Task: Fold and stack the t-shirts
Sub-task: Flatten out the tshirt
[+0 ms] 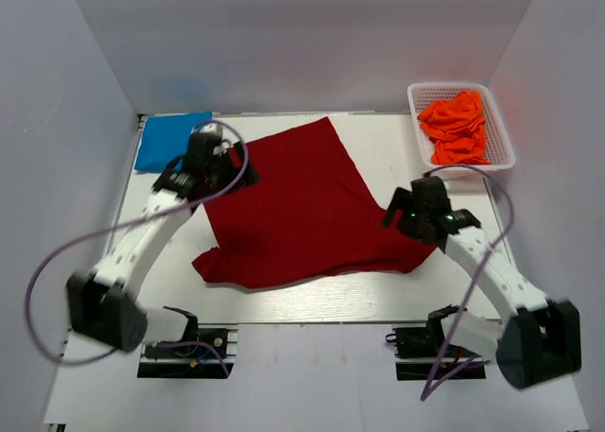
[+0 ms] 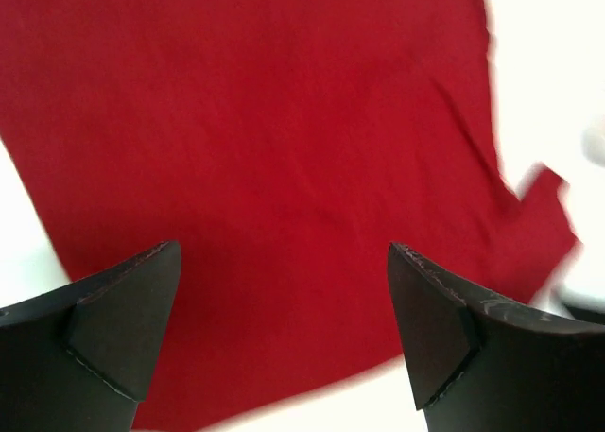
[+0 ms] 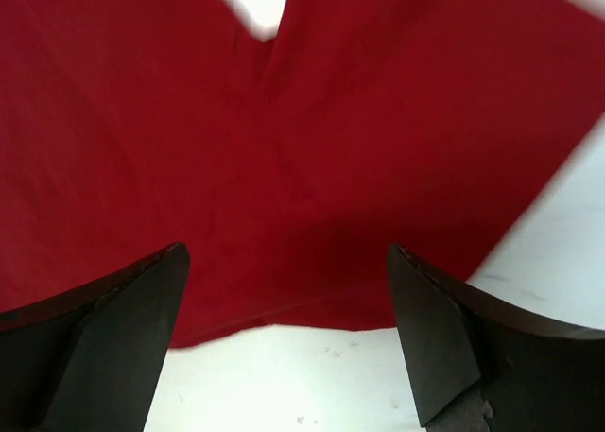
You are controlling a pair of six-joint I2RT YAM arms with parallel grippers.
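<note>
**Both claws released over the spread red shirt**

At the far left corner of the white table (image 1: 378,295) I see the bright blue cloth t-shirt (image 1: 170,141), folded into a flat rectangle. Just beside it is my left gripper (image 1: 225,158), over the far left edge of the dark red short-sleeved cloth t-shirt (image 1: 302,205). In its wrist view the left gripper (image 2: 284,262) stands with its jaws wide apart and nothing between them, only red cloth (image 2: 265,120) lying below.

The red shirt is spread flat across the middle of the table, turned at an angle, with one sleeve pointing to the near left.

My right gripper (image 1: 397,213) sits at the shirt's right side, near its near right corner. Its wrist view shows the right gripper (image 3: 288,262) released too, its jaws spread over the hem of the red cloth (image 3: 284,148) and bare table.

At the far right, the white plastic mesh basket (image 1: 501,139) holds the crumpled bright orange t-shirts (image 1: 458,125).
</note>
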